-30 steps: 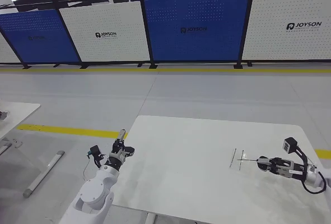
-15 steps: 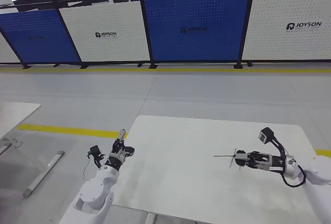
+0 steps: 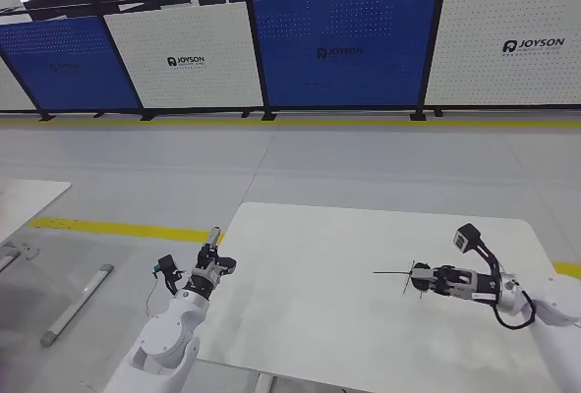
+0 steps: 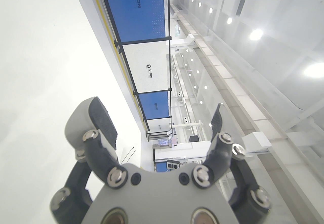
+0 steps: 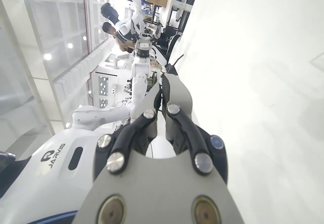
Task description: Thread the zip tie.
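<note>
Our right claw (image 3: pixel 420 277), lower right, pinches the zip tie (image 3: pixel 390 272) level with its tail free for threading, while the left claw (image 3: pixel 217 252), lower left, stands wide open.

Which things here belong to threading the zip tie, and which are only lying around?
For the job: zip tie, held in the shut right gripper; open left gripper; white table.
Lying about: two spare ties on the table; side table; partition panels; bar on the floor.

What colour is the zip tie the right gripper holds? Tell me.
The zip tie is black, clearest in the top view.
</note>
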Action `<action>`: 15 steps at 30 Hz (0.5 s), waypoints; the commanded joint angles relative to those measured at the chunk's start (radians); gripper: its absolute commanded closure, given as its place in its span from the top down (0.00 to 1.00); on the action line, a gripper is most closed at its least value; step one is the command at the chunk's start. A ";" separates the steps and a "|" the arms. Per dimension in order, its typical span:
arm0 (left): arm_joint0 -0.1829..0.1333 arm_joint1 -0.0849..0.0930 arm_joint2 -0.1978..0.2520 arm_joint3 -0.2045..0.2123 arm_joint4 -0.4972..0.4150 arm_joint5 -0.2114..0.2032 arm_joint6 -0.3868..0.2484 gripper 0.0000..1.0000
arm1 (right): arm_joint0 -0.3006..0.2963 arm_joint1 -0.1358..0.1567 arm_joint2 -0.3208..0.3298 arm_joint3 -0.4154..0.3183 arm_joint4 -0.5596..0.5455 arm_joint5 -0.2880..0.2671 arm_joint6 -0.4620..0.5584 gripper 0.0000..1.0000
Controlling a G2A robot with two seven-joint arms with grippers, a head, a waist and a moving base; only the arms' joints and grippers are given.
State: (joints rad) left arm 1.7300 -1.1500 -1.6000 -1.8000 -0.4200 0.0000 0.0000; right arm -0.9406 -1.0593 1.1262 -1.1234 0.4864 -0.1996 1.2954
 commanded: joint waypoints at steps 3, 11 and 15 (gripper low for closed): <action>0.000 0.000 0.000 0.000 0.000 0.000 0.000 1.00 | -0.015 0.002 0.012 -0.013 0.078 0.004 0.073 0.00; 0.000 0.000 0.000 0.000 0.000 0.000 0.000 1.00 | -0.015 0.002 0.013 -0.012 0.082 0.008 0.077 0.00; 0.000 0.000 0.000 0.000 0.000 0.000 0.000 1.00 | -0.015 0.002 0.013 -0.012 0.082 0.008 0.077 0.00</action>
State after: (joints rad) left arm 1.7300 -1.1500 -1.6000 -1.8000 -0.4200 0.0000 0.0000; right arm -0.9560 -1.0577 1.1388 -1.1356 0.5688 -0.1920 1.3720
